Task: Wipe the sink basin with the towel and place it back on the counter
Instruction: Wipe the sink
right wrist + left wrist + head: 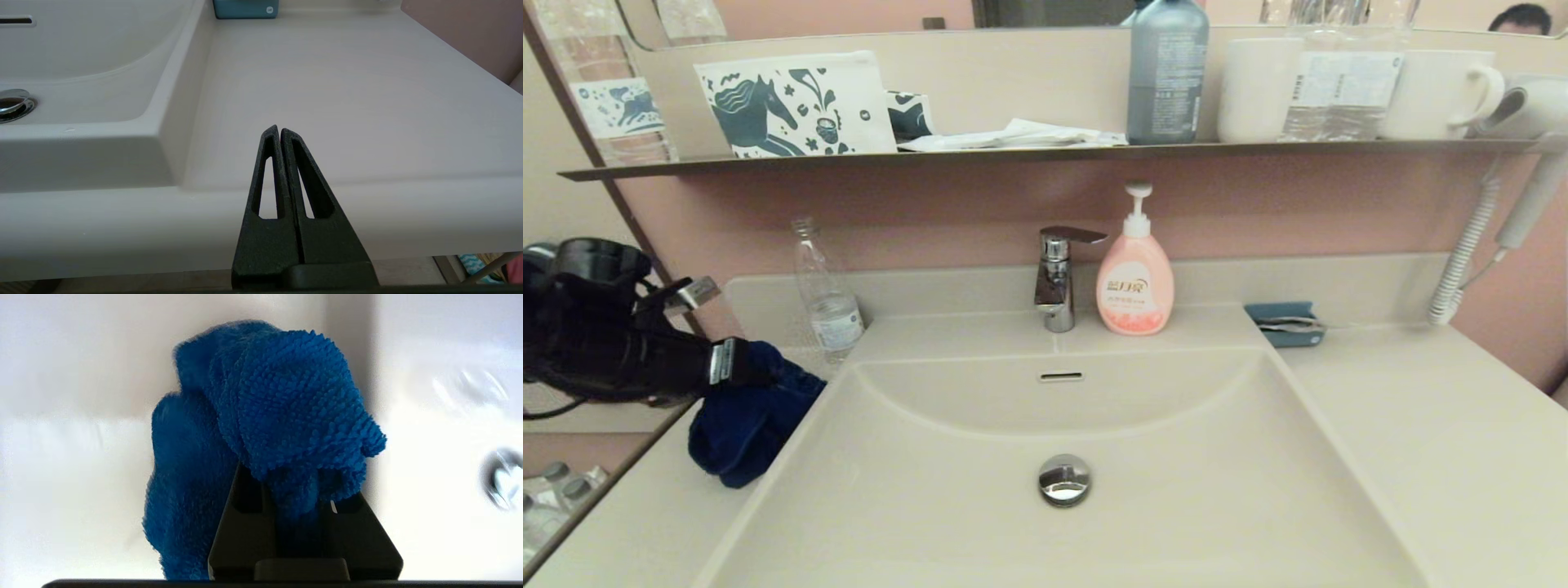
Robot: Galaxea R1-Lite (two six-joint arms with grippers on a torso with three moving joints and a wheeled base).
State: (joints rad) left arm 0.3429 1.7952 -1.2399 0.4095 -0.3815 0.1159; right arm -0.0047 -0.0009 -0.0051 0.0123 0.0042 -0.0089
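Left gripper (pixel 737 363) clenched on the blue towel (pixel 747 420), bunched cloth hanging from its fingers (pixel 245 522) over the counter's (pixel 645 523) left side, right at the basin (pixel 947 490) rim. Drain plug (pixel 1063 478) sits mid-basin, tap (pixel 1058 278) and soap bottle (pixel 1135 282) behind it. Right gripper (pixel 280 131) parked low before the counter's right front edge, fingers pressed together, holding nothing.
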